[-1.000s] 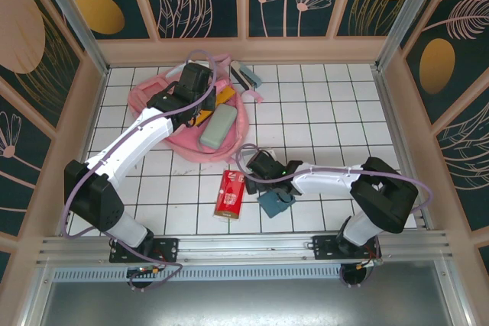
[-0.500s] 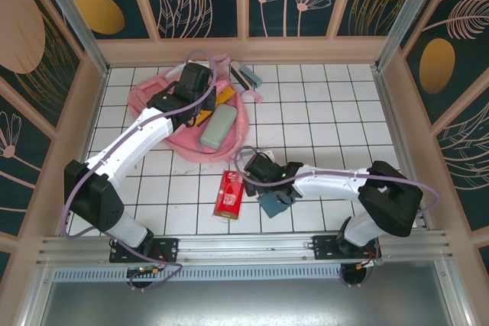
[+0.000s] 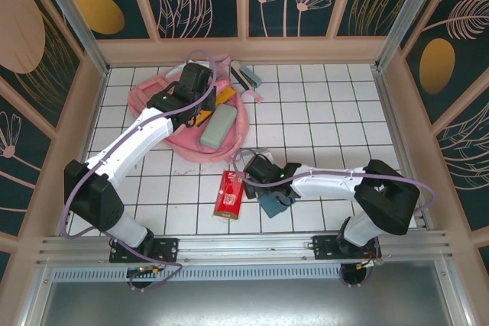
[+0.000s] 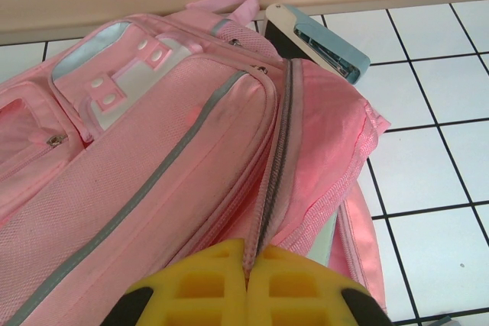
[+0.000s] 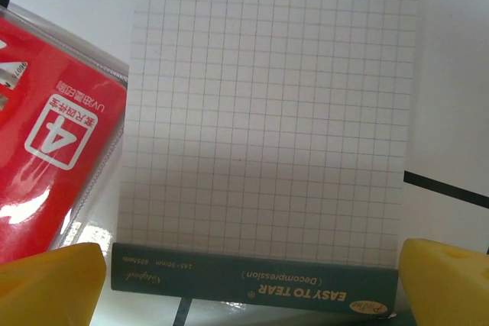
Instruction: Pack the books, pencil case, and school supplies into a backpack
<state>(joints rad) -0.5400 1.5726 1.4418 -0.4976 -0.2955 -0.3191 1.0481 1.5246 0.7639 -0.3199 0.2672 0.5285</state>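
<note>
Right claw [image 5: 250,284] spread wide over the pad [image 5: 267,112], flat on the white table [image 5: 458,74], one yellow fingertip just off each end of the teal binding strip, nothing gripped yet. Red packet [image 5: 53,143] right beside it on the left, glossy wrap, clear edge against or under the pad's side, can't tell which. Reckon the pad light and thin, grid sheets floppy, stiffest along that glued strip, so best pinched across the strip rather than by the loose paper. Lying dead flat though, so probably needs a fingertip worked under an edge first, and easy to drag the packet along by accident. Left claw [image 4: 247,288] clenched on the pink backpack [image 4: 153,173] right at the zip seam, apparently holding the mouth up. Soft saggy fabric, likely to flop shut if let go. Backpack over at the far left of the table, mint pencil case [image 3: 218,127] lying on its fabric, stapler [image 4: 325,43] tucked against its far side.
</note>
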